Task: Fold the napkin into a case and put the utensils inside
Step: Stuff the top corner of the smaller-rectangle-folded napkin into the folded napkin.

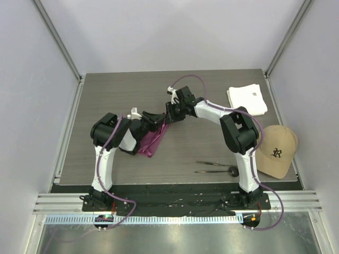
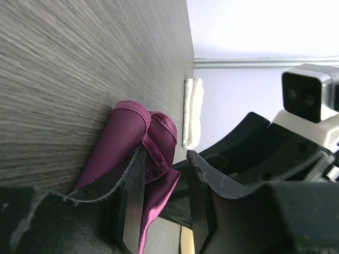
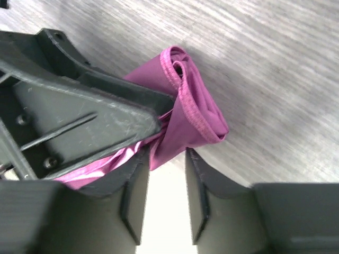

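The thin magenta-purple cloth napkin (image 1: 152,142) lies bunched on the grey wood-grain counter (image 1: 106,95) between the two arms. Its hemmed end is curled over itself, not flat. The left pincer (image 2: 165,159) has its jaws apart, with cloth running through the gap against one finger, seemingly unpinched. The right pincer (image 3: 165,159) is also apart and empty, its tips just beside the curled end. This looks far from a tidy pouch. Folding it well likely means taking a hem corner, not the bulk, and drawing it flat with edges aligned. The two thin dark metal utensils (image 1: 214,166) lie close together, toward the right base.
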Controlling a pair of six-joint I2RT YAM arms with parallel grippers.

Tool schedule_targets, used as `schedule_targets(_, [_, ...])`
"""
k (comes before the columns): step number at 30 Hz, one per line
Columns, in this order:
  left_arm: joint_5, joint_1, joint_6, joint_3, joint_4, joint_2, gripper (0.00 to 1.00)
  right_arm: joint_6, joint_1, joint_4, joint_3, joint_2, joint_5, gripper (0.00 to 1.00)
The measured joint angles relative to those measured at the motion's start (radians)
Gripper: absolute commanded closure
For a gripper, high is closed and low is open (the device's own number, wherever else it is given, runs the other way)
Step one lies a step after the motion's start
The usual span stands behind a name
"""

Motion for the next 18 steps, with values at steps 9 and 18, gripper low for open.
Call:
schedule_targets(9, [0.039, 0.005, -0.041, -0.002, -0.042, -0.018, 0.57, 0.063, -0.023, 0.099, -0.132, -0.089, -0.026, 0.5])
schedule_targets(18, [0.056, 0.005, -0.04, -0.006, -0.16, -0.075, 0.54, 0.12, -0.036, 0.154, -0.139, -0.09, -0.026, 0.5])
